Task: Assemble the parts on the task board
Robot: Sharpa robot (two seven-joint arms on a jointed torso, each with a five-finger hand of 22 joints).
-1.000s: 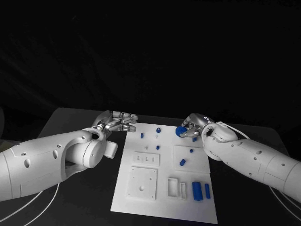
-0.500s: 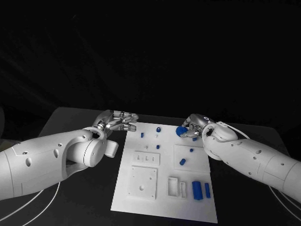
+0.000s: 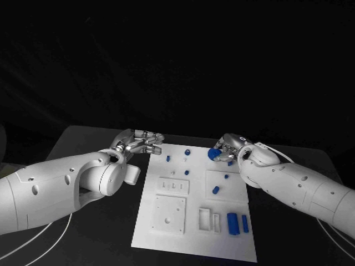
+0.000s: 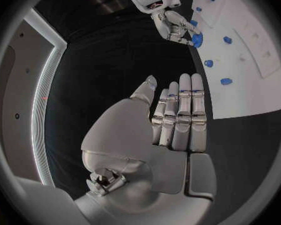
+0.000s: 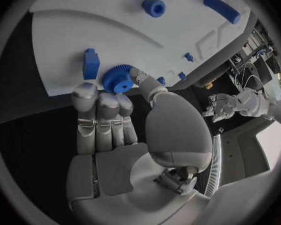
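The small blue toothed plastic gear (image 5: 118, 80) is pinched between the thumb and fingertips of the right hand (image 3: 229, 151), held at the far right corner of the flat white task board (image 3: 195, 244). It looks light, rigid and smooth-faced, so the teeth around its rim probably give the surest purchase; a light pinch across the rim, as now, should leave the central hub free to seat on a peg. A hard squeeze is likely unnecessary and could tilt it.

A blue block (image 5: 90, 63) stands just beside the gear on the board, and a short blue ring (image 5: 153, 7) and a blue bar (image 5: 221, 8) lie farther off.

The left hand (image 3: 137, 142) hovers at the board's far left edge over the black desk (image 3: 81, 143), fingers straight and together, holding nothing.
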